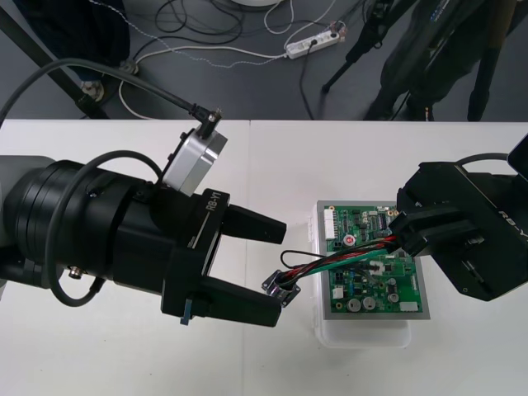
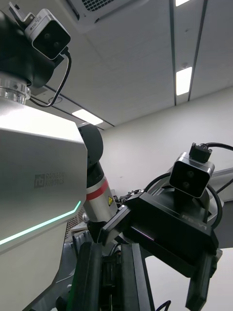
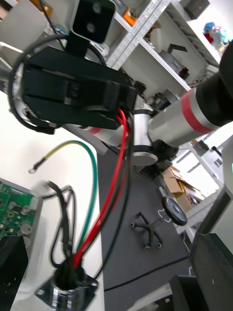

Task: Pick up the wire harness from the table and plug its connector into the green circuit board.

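The green circuit board (image 1: 373, 268) sits on its white base (image 1: 363, 332) at the table's right. Above the board, my right gripper (image 1: 406, 237) is shut on the harness wires (image 1: 346, 257). The red, black and green strands run leftward from it to the round flanged socket (image 1: 280, 289). That socket hangs between the wide-apart fingers of my open left gripper (image 1: 279, 271), close to its lower finger (image 1: 256, 307). In the left wrist view the socket (image 3: 68, 286) is near, the red wire (image 3: 109, 194) rises to the right gripper (image 3: 77, 92), and a green wire (image 3: 90, 184) loops aside. The plug is in view.
The board's white base stands close to the table's front edge. Bare table (image 1: 346, 165) lies behind the board and in front of the left arm. The left gripper (image 2: 165, 238), with its camera (image 2: 191, 175), stands near in the right wrist view.
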